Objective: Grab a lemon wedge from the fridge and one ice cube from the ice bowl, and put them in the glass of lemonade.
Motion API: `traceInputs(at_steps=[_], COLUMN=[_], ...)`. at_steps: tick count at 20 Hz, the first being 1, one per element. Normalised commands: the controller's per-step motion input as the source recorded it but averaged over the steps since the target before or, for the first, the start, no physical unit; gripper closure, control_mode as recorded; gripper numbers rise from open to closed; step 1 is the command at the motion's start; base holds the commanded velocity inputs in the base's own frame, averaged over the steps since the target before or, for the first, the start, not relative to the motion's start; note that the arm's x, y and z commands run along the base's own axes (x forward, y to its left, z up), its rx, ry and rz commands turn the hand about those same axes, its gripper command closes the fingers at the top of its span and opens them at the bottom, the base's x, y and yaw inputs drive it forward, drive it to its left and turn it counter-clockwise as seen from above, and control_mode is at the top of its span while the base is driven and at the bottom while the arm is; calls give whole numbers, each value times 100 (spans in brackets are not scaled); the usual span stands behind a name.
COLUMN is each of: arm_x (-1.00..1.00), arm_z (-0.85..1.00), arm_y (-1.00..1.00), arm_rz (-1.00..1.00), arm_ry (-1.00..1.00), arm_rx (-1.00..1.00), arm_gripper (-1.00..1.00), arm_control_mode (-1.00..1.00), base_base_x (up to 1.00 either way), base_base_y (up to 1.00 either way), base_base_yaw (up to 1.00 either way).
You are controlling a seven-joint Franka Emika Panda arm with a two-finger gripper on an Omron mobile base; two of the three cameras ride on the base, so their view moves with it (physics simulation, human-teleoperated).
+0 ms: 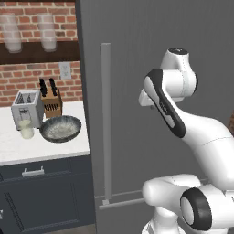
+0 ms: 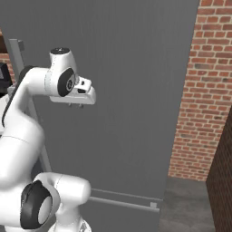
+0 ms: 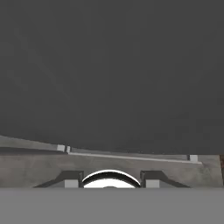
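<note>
Facing the tall dark grey fridge [image 1: 137,68], door shut | tool [image 2: 76,105] empty, opening unclear | next: reach left of tool for long light grey bar handle [image 1: 106,123]

Flat, even rendered light with no glare; the tall dark grey fridge door [image 1: 151,91] looks dim, perhaps faintly grainy, and shadows beside it are soft.

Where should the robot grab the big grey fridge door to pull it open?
Best bet is the long light grey bar handle on the tall dark grey fridge, which is shut. The bar runs upright and seems to stand off the door, so the fingers could close across it from the front, probably around mid-height. The gripper hangs in front of the door, holding nothing.
</note>
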Motion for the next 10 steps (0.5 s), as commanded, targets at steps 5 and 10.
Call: traceInputs(at_steps=[5,10], arm_x=[-69,-97], arm_z=[-3,0], arm_y=[-8,-4], arm_rz=[0,0], arm_ry=[0,-1], arm_rx=[7,7], arm_gripper=[-100,-100], arm_control_mode=[-100,-100], base_base_x=[0,0], base_base_y=[0,0], base_base_yaw=[0,0])
